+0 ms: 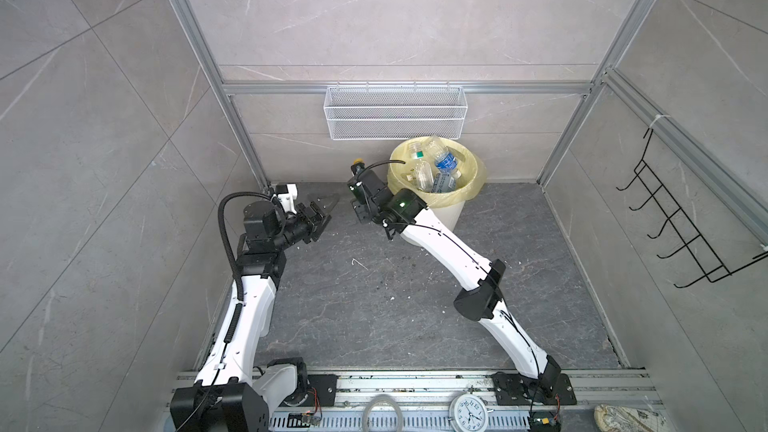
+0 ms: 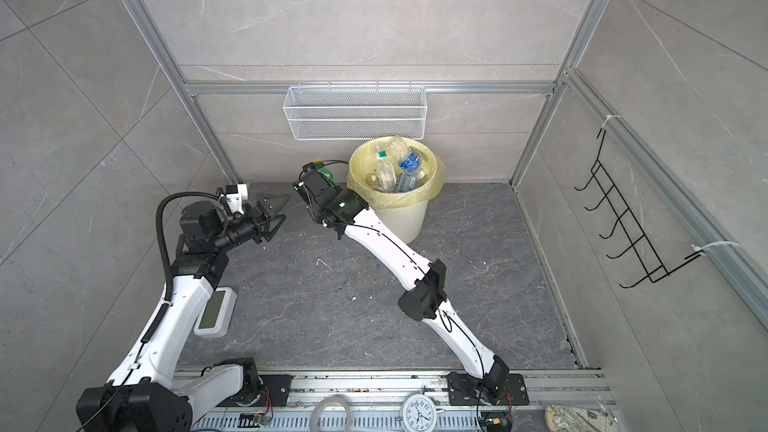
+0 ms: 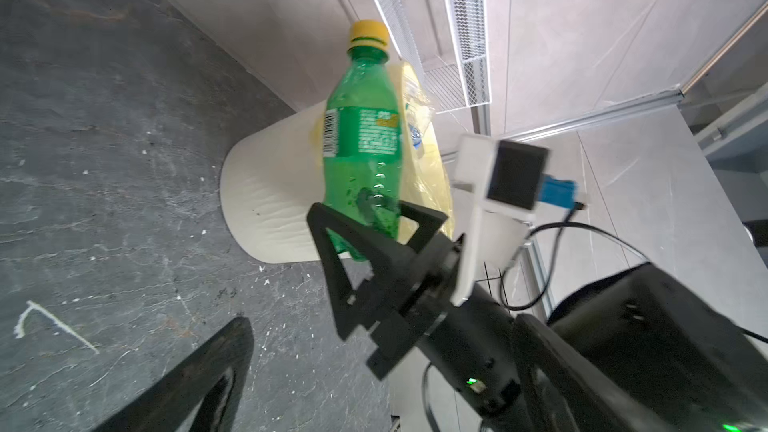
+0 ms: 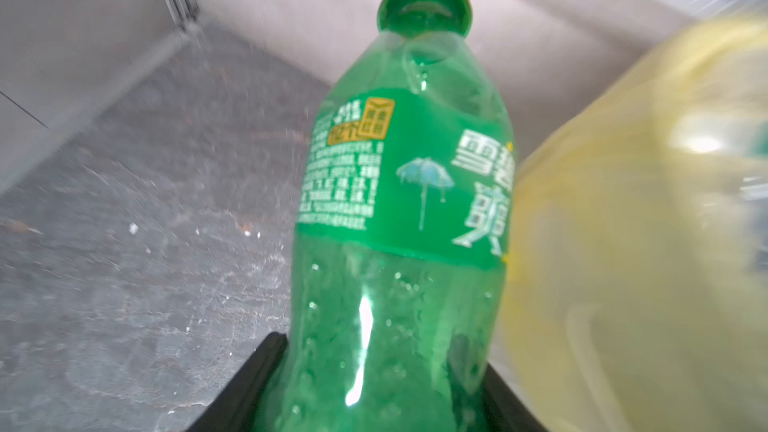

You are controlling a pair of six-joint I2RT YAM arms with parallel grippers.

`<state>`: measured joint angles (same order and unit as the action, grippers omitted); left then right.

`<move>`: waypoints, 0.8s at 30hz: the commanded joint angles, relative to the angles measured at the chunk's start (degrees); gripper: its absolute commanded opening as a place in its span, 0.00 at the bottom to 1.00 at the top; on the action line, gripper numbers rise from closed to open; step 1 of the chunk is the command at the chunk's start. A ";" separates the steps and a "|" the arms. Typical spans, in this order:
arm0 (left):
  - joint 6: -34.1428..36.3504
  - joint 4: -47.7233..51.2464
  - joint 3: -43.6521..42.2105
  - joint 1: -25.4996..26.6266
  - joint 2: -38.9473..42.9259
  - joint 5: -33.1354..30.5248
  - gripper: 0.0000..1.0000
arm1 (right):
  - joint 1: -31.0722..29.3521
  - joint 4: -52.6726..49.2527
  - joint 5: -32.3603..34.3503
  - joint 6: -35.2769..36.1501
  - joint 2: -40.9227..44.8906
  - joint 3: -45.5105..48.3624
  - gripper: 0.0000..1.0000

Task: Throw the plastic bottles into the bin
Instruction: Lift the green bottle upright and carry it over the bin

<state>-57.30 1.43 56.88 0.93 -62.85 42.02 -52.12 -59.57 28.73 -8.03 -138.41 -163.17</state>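
Green bottle point(image 3: 365, 135), gripped by its lower body in the right pincer point(image 3: 368, 218), sits just left of the bin point(image 1: 451, 211), mid-frame in both top views; left pincer point(image 1: 328, 214) released.

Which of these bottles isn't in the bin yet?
The green plastic bottle with the yellow cap, clamped in the right pincer beside the round cream-white plastic bin; the clear plastic bottles already lie inside it.
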 commanded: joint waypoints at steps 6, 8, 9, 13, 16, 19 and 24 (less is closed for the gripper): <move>7.73 2.88 9.85 13.39 -2.09 -7.23 1.00 | 0.05 0.74 10.94 8.37 15.39 4.71 0.51; 9.00 2.88 11.99 16.53 -3.88 -8.25 1.00 | 0.72 2.00 12.45 9.63 18.73 6.35 0.51; 9.87 2.95 13.10 18.20 -4.75 -8.86 1.00 | 1.11 2.69 13.20 10.26 20.52 7.03 0.51; 13.24 4.97 18.03 22.33 -7.86 -10.53 1.00 | 3.27 6.49 14.69 11.81 26.89 10.96 0.51; 13.90 5.35 20.03 23.63 -9.71 -10.77 1.00 | 5.90 9.49 13.97 11.18 29.95 14.71 0.50; 14.12 5.68 20.13 24.27 -10.45 -11.31 1.00 | 8.90 9.53 10.14 8.14 28.99 17.87 0.50; 15.47 8.39 19.37 24.30 -10.40 -12.38 1.00 | 13.97 3.30 2.20 -0.28 20.28 15.40 0.56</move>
<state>-44.77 8.62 75.20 25.06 -73.52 30.96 -40.01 -51.79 37.10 -2.20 -111.57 -147.70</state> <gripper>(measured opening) 0.999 0.613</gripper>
